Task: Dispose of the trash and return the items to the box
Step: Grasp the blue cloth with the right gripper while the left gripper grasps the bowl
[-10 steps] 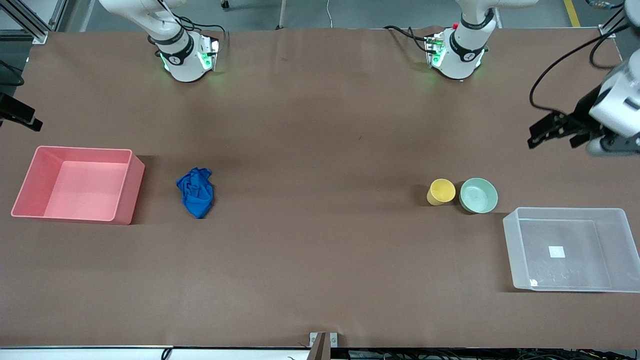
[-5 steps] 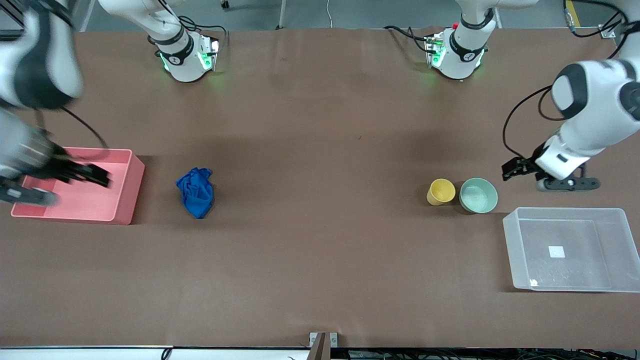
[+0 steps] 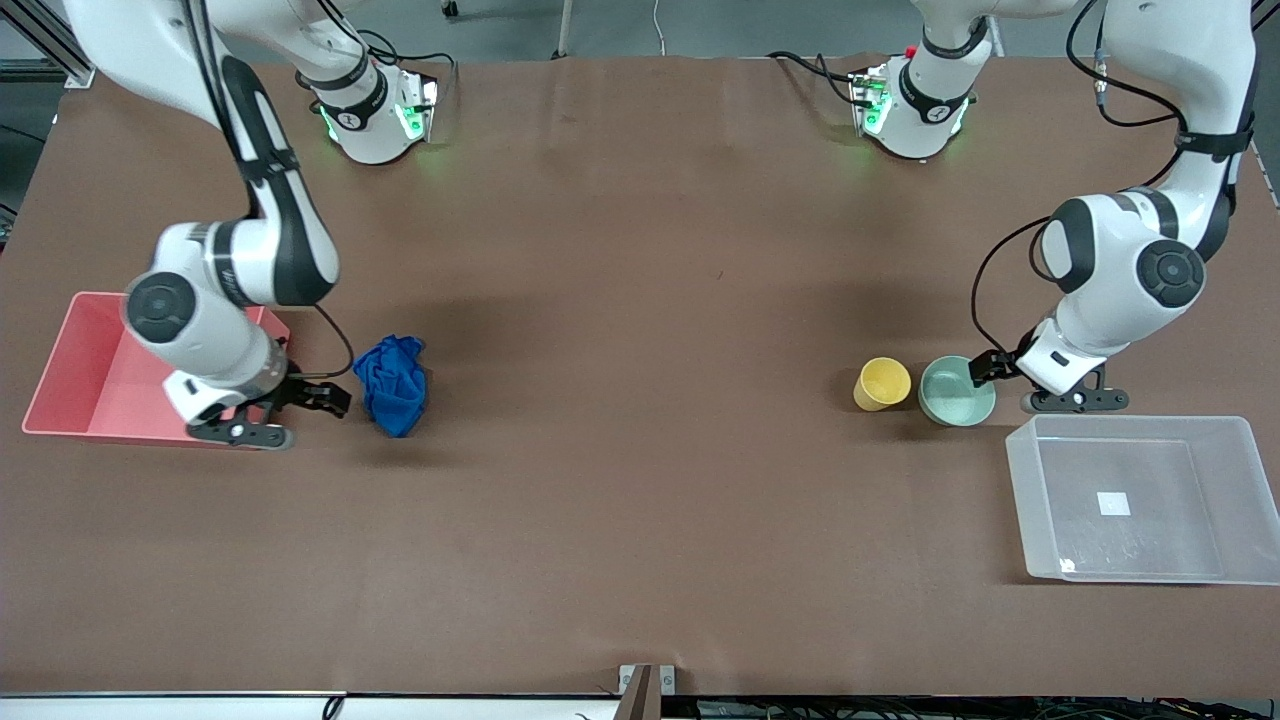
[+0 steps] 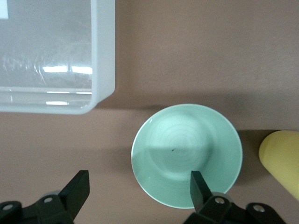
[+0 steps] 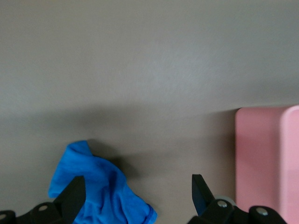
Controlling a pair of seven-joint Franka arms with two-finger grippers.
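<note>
Pink bin (image 3: 60,400) sat at the right arm's end of the worktop (image 3: 640,520). Right pincer (image 3: 325,398) hovered between bin and blue cloth (image 3: 394,385), fingers spread apart, holding nothing; cloth lay just beside its tips. Yellow cup (image 3: 882,383) stood just beside the green bowl (image 3: 950,392). Left pincer (image 3: 990,368) hung released at the bowl's rim, one finger over the bowl. Clear box (image 3: 1135,500) stood near this pincer, closer to the front camera.

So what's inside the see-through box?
The clear box holds nothing but a small white label on its bottom. The yellow cup and green bowl stand outside it on the table. Nothing covers the box, so its whole inside shows.
</note>
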